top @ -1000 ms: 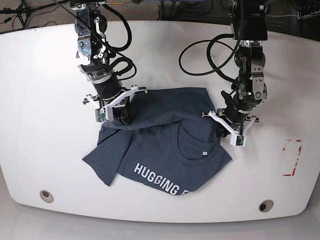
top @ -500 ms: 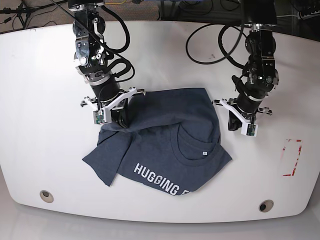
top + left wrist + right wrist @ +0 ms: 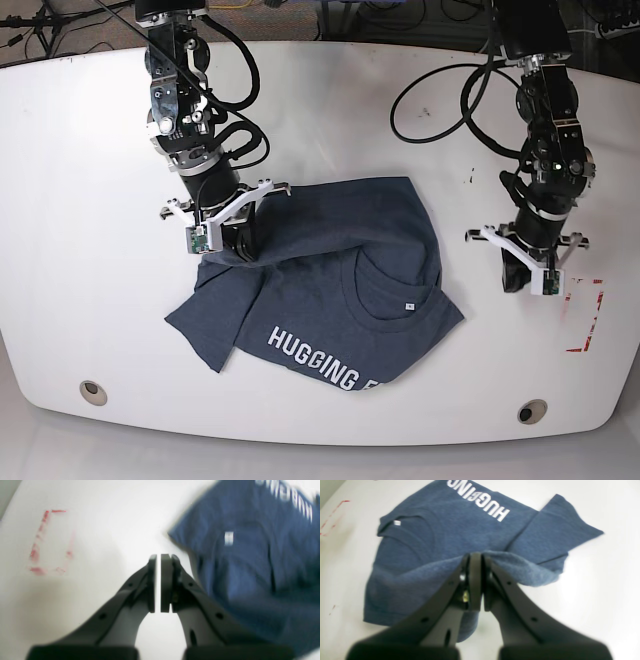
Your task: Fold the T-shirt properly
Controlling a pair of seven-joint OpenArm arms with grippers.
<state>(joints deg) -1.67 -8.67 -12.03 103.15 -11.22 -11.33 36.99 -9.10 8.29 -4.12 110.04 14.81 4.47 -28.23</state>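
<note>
Right claw pinches the T-shirt edge; left claw clenched, empty.
Carry that edge low, flat across the lettering.

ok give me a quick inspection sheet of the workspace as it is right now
surface: white table, red rectangle marking near one edge, two round holes along the front.
job's things: T-shirt half folded, neck tag up, "HUGGING" lettering showing.
clutter: nothing seen.
grippers: right tool shut on the T-shirt's fabric edge; left tool shut, empty, beside the T-shirt and apart from it.
cables: black cables looping from both arms above the table.
surroundings: more wires behind the table's far edge.
</note>
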